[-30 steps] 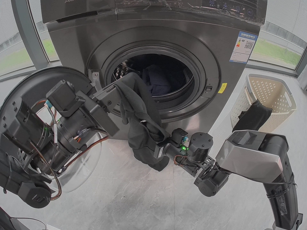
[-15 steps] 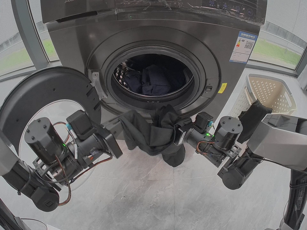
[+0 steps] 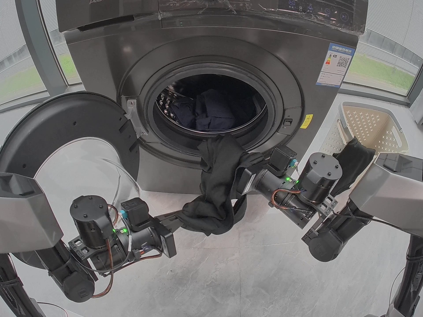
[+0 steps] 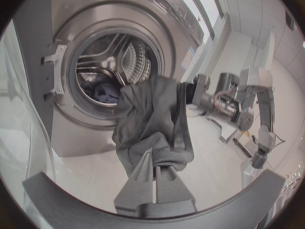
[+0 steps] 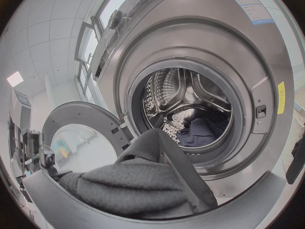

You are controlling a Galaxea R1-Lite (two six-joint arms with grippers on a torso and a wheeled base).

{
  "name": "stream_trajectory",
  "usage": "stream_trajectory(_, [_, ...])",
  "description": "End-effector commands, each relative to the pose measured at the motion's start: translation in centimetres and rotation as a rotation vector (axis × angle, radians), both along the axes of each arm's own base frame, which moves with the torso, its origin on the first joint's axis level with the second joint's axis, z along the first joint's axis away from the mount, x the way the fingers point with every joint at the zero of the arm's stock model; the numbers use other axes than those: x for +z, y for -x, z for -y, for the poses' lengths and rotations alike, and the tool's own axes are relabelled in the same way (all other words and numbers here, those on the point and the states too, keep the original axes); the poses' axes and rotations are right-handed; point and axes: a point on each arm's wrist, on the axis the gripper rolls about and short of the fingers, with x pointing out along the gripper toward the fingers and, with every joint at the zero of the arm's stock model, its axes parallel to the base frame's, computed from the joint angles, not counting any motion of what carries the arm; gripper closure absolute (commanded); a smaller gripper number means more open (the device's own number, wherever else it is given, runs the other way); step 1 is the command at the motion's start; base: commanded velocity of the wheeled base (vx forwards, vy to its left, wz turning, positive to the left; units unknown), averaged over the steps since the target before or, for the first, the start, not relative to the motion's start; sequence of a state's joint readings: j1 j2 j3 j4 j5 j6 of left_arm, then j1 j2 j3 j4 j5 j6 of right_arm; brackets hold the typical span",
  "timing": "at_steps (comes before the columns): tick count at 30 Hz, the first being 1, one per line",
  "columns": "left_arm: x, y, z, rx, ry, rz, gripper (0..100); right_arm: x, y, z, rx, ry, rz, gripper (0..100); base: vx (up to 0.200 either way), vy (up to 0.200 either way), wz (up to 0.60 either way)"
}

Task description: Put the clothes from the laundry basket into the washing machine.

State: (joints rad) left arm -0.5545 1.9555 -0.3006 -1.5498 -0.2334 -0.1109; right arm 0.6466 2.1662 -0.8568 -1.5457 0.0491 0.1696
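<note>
The left jaws are pressed together on a fold of the dark garment point(image 4: 149, 121), held low in front of the washing machine point(image 3: 308, 80). The right jaws are buried under the same cloth just below the drum's mouth, nearly shut and gripping it. The garment isn't in yet. Navy clothes point(image 3: 213, 113) are already seen inside, and one dark piece point(image 3: 352, 159) is left draped on the laundry basket point(image 3: 379, 130), so roughly midway, it's guessed.
</note>
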Motion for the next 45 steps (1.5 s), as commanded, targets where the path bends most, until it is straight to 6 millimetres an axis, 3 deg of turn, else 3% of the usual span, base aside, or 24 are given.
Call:
stream_trajectory(1, [-2.2,0.0,0.2,-0.013,-0.055,-0.065,100,0.6,0.6,-0.6,0.022,-0.013,0.015,100,0.0,0.0,0.0])
stream_trajectory(9, [-1.8,-0.3,0.0,-0.004,-0.046,-0.051,100,0.7,0.8,-0.9,0.03,-0.015,0.015,100,0.0,0.0,0.0])
stream_trajectory(10, [-1.8,-0.3,0.0,-0.004,-0.045,-0.049,0,0.7,0.8,-1.0,0.032,-0.016,0.014,100,0.0,0.0,0.0])
stream_trajectory(36, [-4.3,2.8,-0.9,-0.116,-0.157,-0.161,0,1.9,-0.1,-1.2,0.018,-0.05,0.06,100,0.0,0.0,0.0])
stream_trajectory(41, [-3.9,2.2,-0.6,-0.109,-0.142,-0.134,0,1.8,0.1,-1.4,0.026,-0.049,0.055,100,0.0,0.0,0.0])
stream_trajectory(45, [-2.7,0.5,0.0,-0.081,-0.091,-0.068,0,1.6,0.8,-1.7,0.03,-0.045,0.042,100,0.0,0.0,0.0])
